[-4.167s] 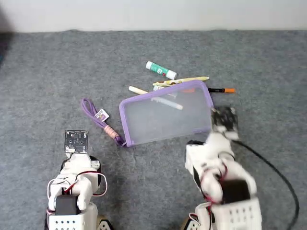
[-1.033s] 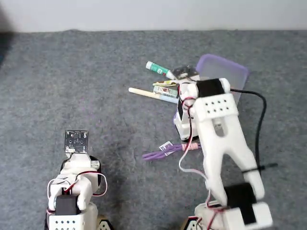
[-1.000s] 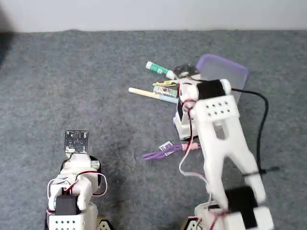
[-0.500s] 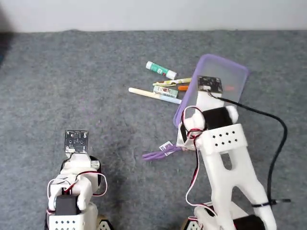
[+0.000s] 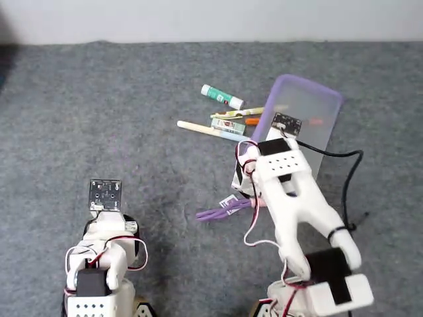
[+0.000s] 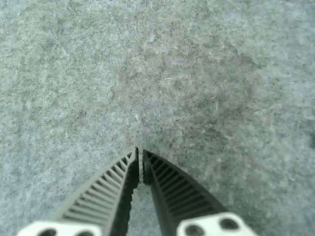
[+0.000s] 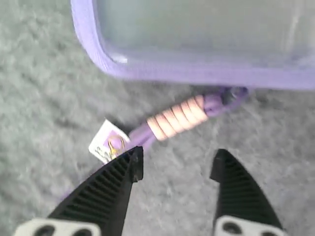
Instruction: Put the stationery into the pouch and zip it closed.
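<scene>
- The translucent soft pouch with purple trim [image 5: 317,105] lies flat toward the table's far right. It looks light and floppy, so the firmer purple rim or the strap seems the better hold.
- Its purple wrist strap with a pink wrapped band [image 7: 179,115] runs from the pouch's near corner toward the middle of the grey felt table [image 5: 99,99]. It looks thin, limp and easy to pinch.
- The right end effector [image 7: 177,164] hangs over that strap, fingers apart, gripping nothing.
- The left end effector [image 6: 139,158] sits near the near left corner, fingers together and empty.
- The green-and-white glue stick [image 5: 221,96] and cream pencil-like stick [image 5: 201,128] lie just beside the pouch, and the yellow and orange pens partly under it, all outside it. They are probably rigid, light and likely to roll.
- Nothing shows clearly inside the pouch, and I cannot tell whether its zip is open.
</scene>
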Controlling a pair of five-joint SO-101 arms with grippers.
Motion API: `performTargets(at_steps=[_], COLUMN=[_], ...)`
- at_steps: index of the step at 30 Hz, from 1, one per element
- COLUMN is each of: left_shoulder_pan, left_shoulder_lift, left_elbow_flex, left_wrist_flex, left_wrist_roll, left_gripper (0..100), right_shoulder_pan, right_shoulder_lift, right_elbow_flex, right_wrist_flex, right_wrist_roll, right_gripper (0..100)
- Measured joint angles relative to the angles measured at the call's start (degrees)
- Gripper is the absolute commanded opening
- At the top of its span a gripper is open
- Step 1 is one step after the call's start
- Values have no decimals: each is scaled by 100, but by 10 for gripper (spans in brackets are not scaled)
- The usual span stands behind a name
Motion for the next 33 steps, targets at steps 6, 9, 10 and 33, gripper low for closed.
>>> performTargets(at_steps=[6,9,10,33], left_shoulder_pan=[0,0,0,0], left_shoulder_lift=[0,0,0,0], left_elbow_flex=[0,0,0,0], left_wrist_flex=[0,0,0,0], left_wrist_roll=[0,0,0,0], left_gripper=[15,15,15,15], right_shoulder_pan=[0,9,44,905], right_shoulder_lift=[598,782,835,1196], right_elbow_flex=[0,0,0,-53], right_wrist_flex=[-527,-642,-695,-721], right_wrist_roll=[0,-18,-9,-18], right_gripper=[180,180,180,175])
